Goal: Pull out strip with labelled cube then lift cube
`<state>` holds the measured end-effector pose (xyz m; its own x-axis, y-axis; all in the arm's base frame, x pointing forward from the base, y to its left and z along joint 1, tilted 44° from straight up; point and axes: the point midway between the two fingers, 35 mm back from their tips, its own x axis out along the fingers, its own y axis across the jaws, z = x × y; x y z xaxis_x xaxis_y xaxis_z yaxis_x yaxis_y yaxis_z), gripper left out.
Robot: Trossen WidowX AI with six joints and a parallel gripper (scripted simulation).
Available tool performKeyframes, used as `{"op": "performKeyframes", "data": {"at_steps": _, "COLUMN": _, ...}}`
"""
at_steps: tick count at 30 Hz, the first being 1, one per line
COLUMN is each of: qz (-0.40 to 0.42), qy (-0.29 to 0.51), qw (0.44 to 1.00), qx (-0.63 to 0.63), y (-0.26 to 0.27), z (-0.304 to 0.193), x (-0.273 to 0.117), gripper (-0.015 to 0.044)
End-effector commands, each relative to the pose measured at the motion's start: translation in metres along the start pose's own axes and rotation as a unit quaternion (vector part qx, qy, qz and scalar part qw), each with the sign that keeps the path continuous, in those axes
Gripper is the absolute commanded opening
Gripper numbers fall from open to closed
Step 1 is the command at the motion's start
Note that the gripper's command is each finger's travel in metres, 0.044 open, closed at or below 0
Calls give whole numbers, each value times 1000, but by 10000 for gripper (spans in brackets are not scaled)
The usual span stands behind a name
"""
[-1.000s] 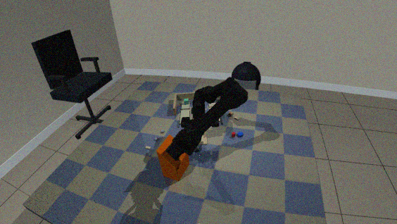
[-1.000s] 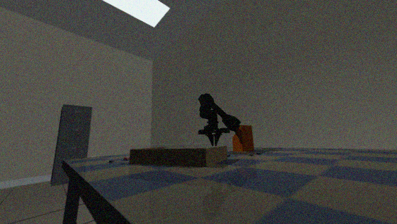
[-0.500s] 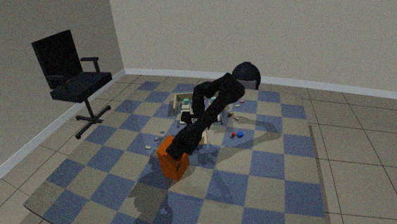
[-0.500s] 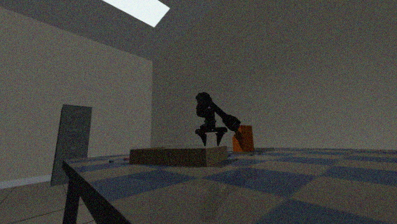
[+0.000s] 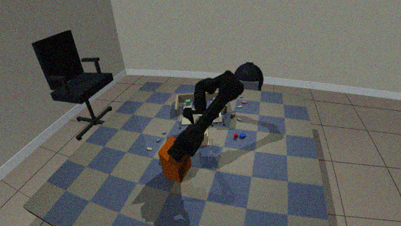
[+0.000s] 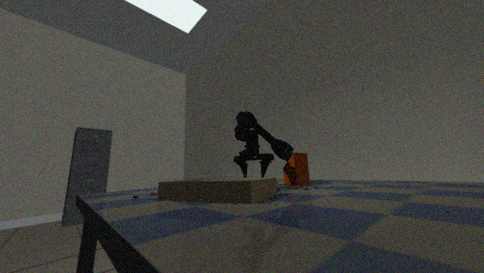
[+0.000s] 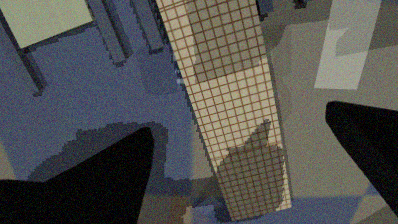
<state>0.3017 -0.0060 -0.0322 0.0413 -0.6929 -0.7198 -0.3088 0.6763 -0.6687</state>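
Observation:
A pale strip with a brown grid pattern (image 7: 235,95) runs from the top of the wrist view to a free end near the bottom; its near part shows as a pale piece (image 5: 206,138) beside the forearm in the top view. My gripper (image 7: 238,123) (image 6: 254,176) is open and empty, with one finger to each side of this strip and above it. A green cube (image 5: 188,101) sits at the back left, and a second green one (image 5: 200,114) is partly hidden by the arm. No label is readable. Whether each strip is in one piece cannot be told.
A low wooden-walled box (image 6: 206,191) (image 5: 176,103) surrounds the back of the strips. Dark bars (image 7: 112,40) lie left of the gridded strip. An orange block (image 5: 174,168) (image 6: 303,167) stands by the arm's base. Small red (image 5: 235,136) and blue (image 5: 242,136) pieces lie to the right.

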Motion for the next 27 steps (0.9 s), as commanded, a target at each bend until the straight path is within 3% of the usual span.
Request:
{"op": "performKeyframes", "data": {"at_steps": 1, "qz": 3, "qy": -3, "qw": 1000, "qx": 5, "y": 2, "z": 16, "x": -3, "gripper": 440}}
{"op": "performKeyframes", "data": {"at_steps": 27, "qz": 3, "qy": -5, "qw": 1000, "qx": 7, "y": 13, "z": 88, "x": -13, "gripper": 440}}
